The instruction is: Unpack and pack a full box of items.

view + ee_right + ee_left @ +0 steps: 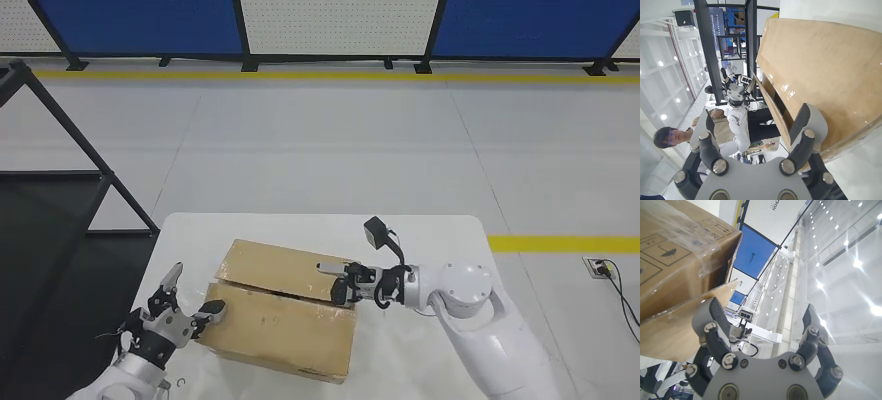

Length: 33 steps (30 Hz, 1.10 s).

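On the white table [420, 240], seen from the top, the brown cardboard box [285, 315] sits centred, with the left gripper [196, 290] at one end and the right gripper [335, 282] at the other. Left wrist view: jaws apart, one finger [717, 311] at a flap's edge. Right wrist view: jaws apart, one finger [806, 121] just beside the box's flap.

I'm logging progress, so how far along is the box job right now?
Done: little; the cardboard box shows a narrow gap between its top flaps. In hand: left gripper and right gripper, jaws open, at opposite ends of the flaps. Left, likely: opening fully, unpacking, repacking.
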{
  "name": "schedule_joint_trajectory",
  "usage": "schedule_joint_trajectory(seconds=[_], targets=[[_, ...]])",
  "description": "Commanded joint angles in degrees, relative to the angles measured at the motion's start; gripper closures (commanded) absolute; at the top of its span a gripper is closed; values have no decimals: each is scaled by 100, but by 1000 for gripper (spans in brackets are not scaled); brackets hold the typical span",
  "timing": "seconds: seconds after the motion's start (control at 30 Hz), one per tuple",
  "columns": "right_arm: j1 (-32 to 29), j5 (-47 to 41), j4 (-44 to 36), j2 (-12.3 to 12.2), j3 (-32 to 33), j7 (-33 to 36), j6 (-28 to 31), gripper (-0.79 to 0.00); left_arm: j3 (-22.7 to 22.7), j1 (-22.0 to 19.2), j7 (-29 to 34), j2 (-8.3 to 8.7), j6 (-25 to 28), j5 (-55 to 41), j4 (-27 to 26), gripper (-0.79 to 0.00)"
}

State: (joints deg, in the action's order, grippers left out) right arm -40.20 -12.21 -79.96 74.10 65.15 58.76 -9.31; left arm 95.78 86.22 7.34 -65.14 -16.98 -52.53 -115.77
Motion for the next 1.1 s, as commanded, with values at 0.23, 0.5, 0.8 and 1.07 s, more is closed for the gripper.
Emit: schedule_joint_trajectory(seconds=[0.23, 0.5, 0.8, 1.07], targets=[[-214, -267, -361, -46, 136, -76, 87, -785, -91, -52, -6, -18, -30, 70, 57, -785], [-482, -151, -763, -103, 137, -215, -119, -785, -201, -84, -48, -40, -59, 83, 41, -785], [-703, -87, -919, -142, 135, -539, -392, -785, -130, -100, 9, -54, -24, 33, 60, -785], [-587, -172, -669, -140, 62, -620, -482, -785, 438, 190, 205, -49, 242, -175, 263, -785]])
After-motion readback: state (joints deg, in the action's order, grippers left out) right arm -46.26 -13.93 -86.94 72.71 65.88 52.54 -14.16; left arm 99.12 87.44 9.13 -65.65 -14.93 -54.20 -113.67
